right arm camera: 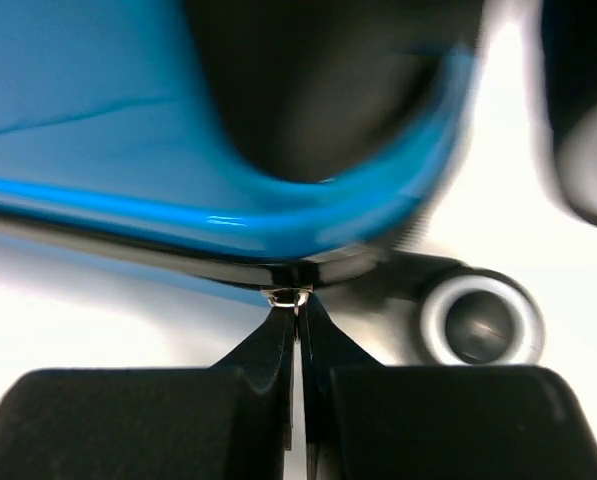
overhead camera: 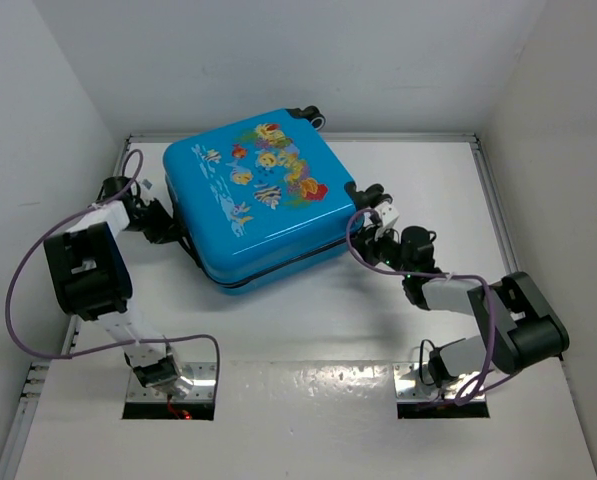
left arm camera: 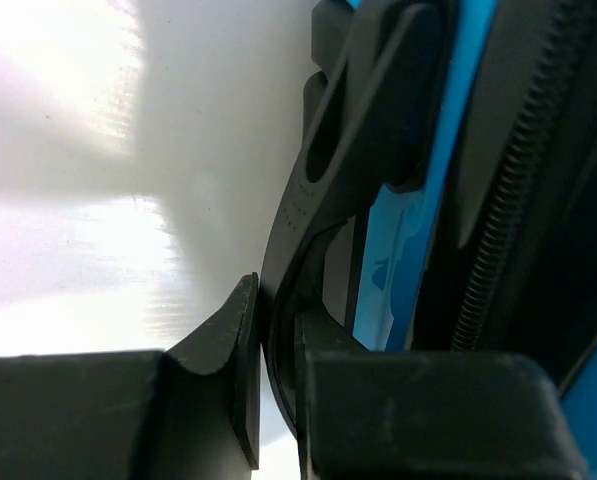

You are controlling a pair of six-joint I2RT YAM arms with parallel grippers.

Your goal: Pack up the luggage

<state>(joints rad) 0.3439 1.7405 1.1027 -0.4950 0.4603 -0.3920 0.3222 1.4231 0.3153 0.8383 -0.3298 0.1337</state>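
The luggage (overhead camera: 253, 195), a bright-blue suitcase with fish prints, lies closed and flat on the white table. My left gripper (overhead camera: 168, 228) is at its left side, shut on the suitcase's black side handle (left arm camera: 318, 190). My right gripper (overhead camera: 370, 222) is at its right corner by the black wheels, shut on a small metal zipper pull (right arm camera: 288, 296) on the black zipper band. The blue shell (right arm camera: 128, 110) fills the top of the right wrist view, with a wheel (right arm camera: 478, 320) to the right. The zipper teeth (left arm camera: 508, 200) show in the left wrist view.
White walls enclose the table on three sides, with a raised rail (overhead camera: 483, 180) along the right edge. Purple cables (overhead camera: 23, 270) loop off both arms. The arm bases (overhead camera: 168, 385) sit at the near edge.
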